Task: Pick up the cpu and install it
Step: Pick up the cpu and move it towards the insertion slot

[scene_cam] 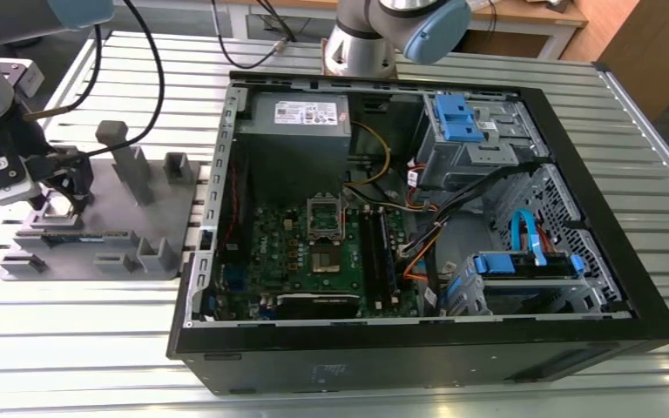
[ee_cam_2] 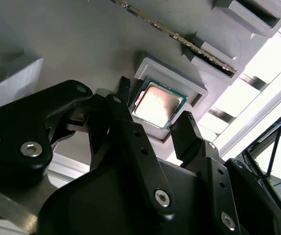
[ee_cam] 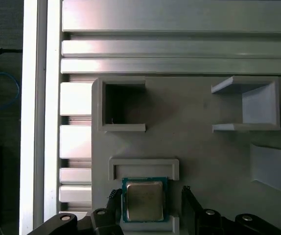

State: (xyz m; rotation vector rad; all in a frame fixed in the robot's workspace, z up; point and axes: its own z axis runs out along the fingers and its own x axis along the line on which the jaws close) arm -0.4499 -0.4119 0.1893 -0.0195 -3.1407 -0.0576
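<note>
Second wrist view showed the gripper [ee_cam_2: 155,106] with its two fingers [ee_cam_2: 126,117] spread, one on either side of the single cpu [ee_cam_2: 159,104]. The cpu lay flat in its recess on the one grey fixture plate [scene_cam: 108,205], at the exterior view's left.

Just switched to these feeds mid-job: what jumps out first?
The shiny silver cpu sits in its pocket on the grey fixture plate, with the open gripper straddling it. In the exterior view, the open computer case dominates the middle and the exterior view's right, beside the plate.
</note>
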